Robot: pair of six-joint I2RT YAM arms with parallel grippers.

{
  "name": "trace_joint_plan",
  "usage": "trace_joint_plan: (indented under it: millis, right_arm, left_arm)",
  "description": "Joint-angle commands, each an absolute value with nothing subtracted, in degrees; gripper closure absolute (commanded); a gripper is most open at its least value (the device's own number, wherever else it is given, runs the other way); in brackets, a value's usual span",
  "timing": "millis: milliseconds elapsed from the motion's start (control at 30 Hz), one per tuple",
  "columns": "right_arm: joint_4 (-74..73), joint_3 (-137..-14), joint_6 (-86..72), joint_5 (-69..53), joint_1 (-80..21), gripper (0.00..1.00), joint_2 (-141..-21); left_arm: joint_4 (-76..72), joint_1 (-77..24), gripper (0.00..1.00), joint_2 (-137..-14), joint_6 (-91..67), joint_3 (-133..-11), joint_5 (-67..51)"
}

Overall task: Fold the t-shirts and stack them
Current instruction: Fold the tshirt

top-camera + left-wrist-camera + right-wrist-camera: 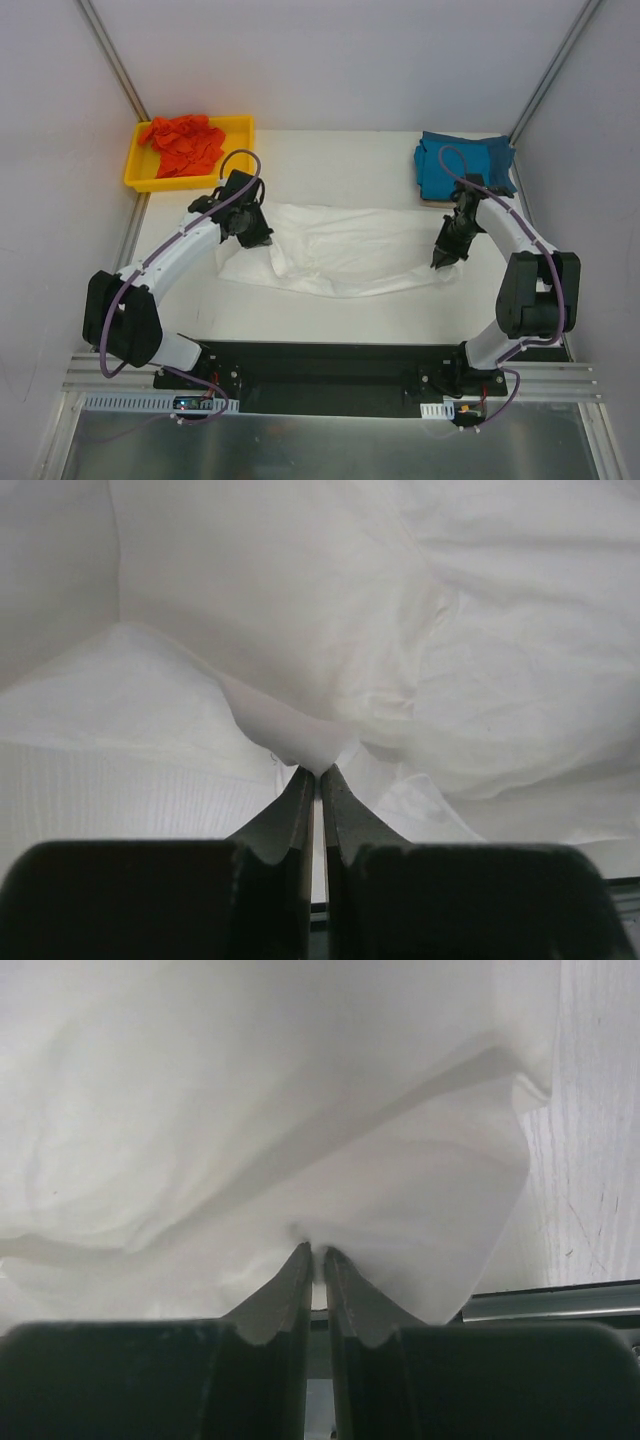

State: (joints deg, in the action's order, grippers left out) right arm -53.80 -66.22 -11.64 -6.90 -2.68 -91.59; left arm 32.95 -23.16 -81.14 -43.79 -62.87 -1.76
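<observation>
Overhead view of a white table (330,160) w/ two white robot arms reaching in from the near edge. A white t-shirt (350,255) lies rumpled and spread across the middle of the table, btwn the two arms.

L gripper (262,240) sits at the shirt's left edge. In the L wrist view its two dark fingers (295,810) are pressed together, tips clamping a small raised fold of the white cloth; fabric drapes away from the pinch on both sides.

R gripper (440,262) sits at the shirt's right edge. In the R wrist view its fingers (290,1290) are all but closed, only a thin slit btwn them, w/ a bunched bit of the white cloth caught at the tips. Bare table shows just right of that cloth edge.

A teal-blue t-shirt (462,165) lies folded at the far right corner, apart from the white one. An orange-red t-shirt (185,143) lies crumpled inside a yellow tray (240,128) at the far left corner.
</observation>
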Motion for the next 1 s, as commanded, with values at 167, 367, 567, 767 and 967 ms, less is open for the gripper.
trace_joint_plan:
  millis: [167,367,567,767,967]
  right_arm:
    - [-54.67,-73.47,-11.42,-6.33,-2.81,0.86,-95.18]
    - [-54.05,-74.88,-11.86,-5.18,-2.29,0.86,-97.38]
    - [-52.47,-77.25,-13.01,-5.45,-2.11,0.85,-100.54]
    - [-52.21,-79.72,-13.01,-5.10,-1.93,0.87,-102.57]
    - [-52.29,-80.16,-13.27,-4.22,-1.41,0.82,-103.36]
  left_arm:
    - [30.85,-21.10,1.00,-81.91,-40.43,-67.67,5.27]
    - [30.24,-20.22,1.00,-85.60,-40.25,-70.84,5.62]
    - [29.79,-19.34,1.00,-90.08,-38.85,-74.79,5.89]
    - [29.88,-18.20,1.00,-93.86,-38.76,-76.90,5.27]
    - [29.88,-16.61,1.00,-96.15,-39.20,-77.69,4.22]
